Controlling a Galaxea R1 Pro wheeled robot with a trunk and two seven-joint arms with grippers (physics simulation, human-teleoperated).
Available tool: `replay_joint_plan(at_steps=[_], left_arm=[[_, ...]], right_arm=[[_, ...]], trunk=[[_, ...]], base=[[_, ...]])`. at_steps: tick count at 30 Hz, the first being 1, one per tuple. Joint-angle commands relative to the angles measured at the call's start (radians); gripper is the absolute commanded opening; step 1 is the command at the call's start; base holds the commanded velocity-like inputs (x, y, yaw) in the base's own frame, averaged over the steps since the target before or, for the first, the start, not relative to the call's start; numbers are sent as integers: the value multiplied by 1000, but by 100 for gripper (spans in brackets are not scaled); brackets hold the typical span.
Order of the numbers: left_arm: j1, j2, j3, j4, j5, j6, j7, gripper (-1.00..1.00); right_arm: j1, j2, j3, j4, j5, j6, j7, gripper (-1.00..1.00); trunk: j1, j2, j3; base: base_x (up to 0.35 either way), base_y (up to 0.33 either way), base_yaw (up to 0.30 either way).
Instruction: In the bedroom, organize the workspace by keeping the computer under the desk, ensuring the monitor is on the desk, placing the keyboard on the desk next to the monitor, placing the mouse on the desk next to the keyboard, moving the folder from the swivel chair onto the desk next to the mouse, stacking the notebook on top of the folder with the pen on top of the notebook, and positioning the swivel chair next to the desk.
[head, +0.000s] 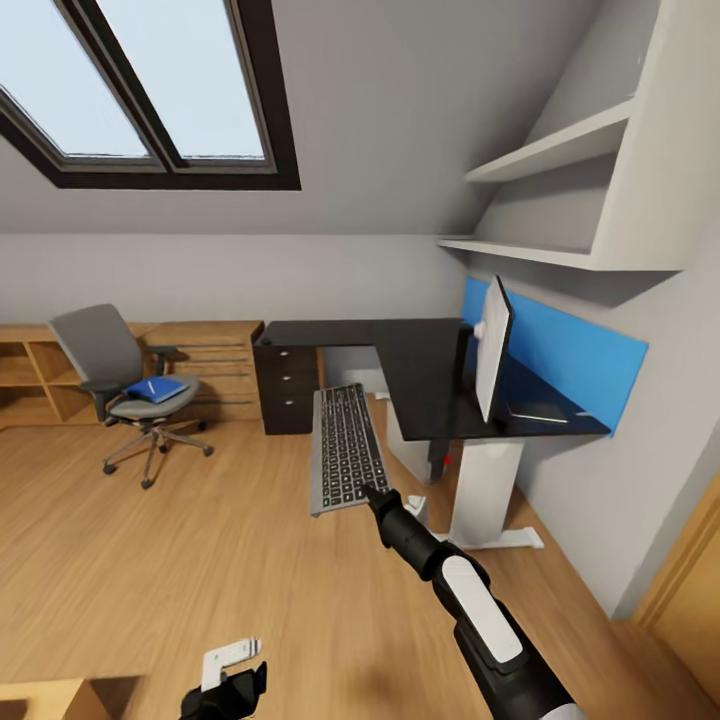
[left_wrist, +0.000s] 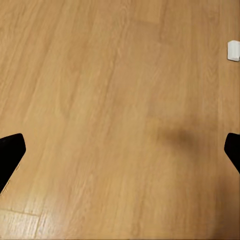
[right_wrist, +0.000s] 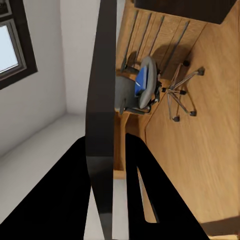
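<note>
No legible writing anywhere; right gripper (head: 372, 492) fingers (right_wrist: 150, 190) clamp the keyboard (head: 346, 447) by its near edge, raised above the wood floor (head: 200, 560) beside the table (head: 420, 370) carrying the monitor (head: 492, 348); left gripper (left_wrist: 120, 150) fingers spread wide, holding nothing; blue folder (head: 155, 389) on swivel chair (head: 125, 385).

Wood floor (head: 200, 540), skylight (head: 150, 90), white wall shelves (head: 570, 200).
</note>
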Motion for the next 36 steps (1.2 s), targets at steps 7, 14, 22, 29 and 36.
replay_joint_plan(at_steps=[7, 14, 22, 29, 36], left_arm=[[-1, 1, 12, 56, 11, -26, 11, 100], [-1, 0, 8, 158, 9, -43, 5, 100], [-1, -1, 2, 300, 3, -207, 9, 100], [-1, -2, 1, 300, 2, -208, 9, 100], [-1, -3, 0, 300, 2, -208, 9, 100]], right_arm=[[0, -3, -1, 4, -13, 0, 5, -100], [1, -2, 0, 2, -13, -3, 6, -100], [1, 2, 4, 6, -13, -6, 6, -100], [1, 2, 5, 7, -12, -7, 6, -100], [1, 1, 4, 8, -11, -6, 6, -100]], trunk=[[1, -1, -1], [1, -1, -1], [-26, 48, 24], [-53, 97, 51], [-80, 146, 79]], base=[[330, 102, 0], [194, 62, 0], [70, 2, 133], [296, 0, 232], [328, 0, 228]])
